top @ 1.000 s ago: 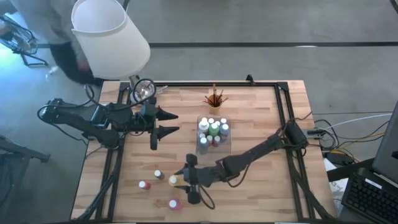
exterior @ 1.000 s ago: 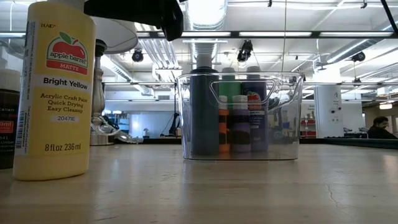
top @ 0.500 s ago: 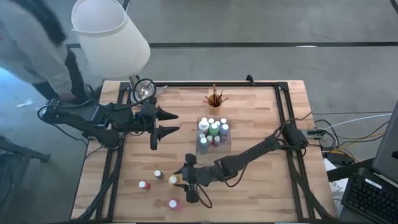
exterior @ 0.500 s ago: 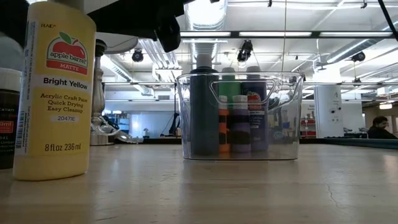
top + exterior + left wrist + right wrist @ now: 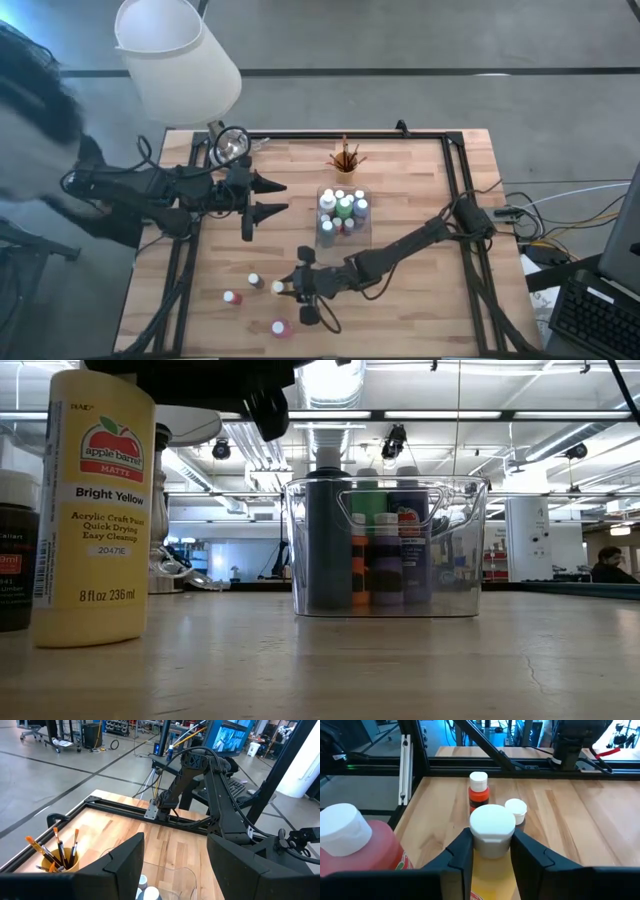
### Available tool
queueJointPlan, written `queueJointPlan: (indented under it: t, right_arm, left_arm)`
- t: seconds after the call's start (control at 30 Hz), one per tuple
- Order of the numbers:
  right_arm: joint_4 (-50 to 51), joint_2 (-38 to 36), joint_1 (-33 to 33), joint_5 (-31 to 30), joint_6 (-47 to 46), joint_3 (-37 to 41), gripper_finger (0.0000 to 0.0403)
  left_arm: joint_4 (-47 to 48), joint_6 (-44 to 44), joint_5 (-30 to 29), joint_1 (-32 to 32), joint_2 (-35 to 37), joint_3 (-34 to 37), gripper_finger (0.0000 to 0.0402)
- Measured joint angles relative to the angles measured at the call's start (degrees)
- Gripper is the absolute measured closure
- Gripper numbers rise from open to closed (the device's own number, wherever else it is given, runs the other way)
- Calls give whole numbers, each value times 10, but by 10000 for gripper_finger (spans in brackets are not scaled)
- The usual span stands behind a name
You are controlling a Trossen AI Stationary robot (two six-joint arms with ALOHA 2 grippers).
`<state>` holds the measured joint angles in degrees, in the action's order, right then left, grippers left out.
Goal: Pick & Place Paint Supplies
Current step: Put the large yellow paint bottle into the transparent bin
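The tabletop [image 5: 420,180] carried a clear tray [image 5: 343,217] of paint bottles near centre, with a cup [image 5: 346,160] of brushes at its 12 o'clock. At the tray's 7 o'clock, the right hand [image 5: 290,292] gripped a yellow bottle [image 5: 92,510] labelled "apple barrel MATTE, Bright Yellow, Acrylic Craft Paint, 8 fl oz 236 ml". The left hand [image 5: 275,197] hovered open at the tray's 9 o'clock.

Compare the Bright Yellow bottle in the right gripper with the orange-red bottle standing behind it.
The Bright Yellow bottle is pinched between the right gripper's fingers; the orange-red bottle stands free on the table. The yellow one is much the bigger: in the high view its cap sits at the gripper, and it looks larger than the orange-red bottle. Paint colour differs. Both stand upright with white caps.
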<state>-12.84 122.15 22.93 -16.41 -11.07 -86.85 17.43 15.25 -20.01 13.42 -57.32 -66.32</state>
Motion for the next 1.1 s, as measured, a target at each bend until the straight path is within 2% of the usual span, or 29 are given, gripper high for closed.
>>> queueJointPlan:
  t: [0.33, 0.73, 1.1]
  right_arm:
    - [8, -4, 6, 2, 6, 0, 311]
    - [109, -46, 29, -3, 7, 0, 311]
    - [196, -147, 63, -76, 8, 17, 311]
  left_arm:
    - [0, 2, 0, 0, 0, 0, 179]
    - [0, 2, 0, 0, 0, 0, 179]
    - [2, 2, 0, 0, 0, 0, 179]
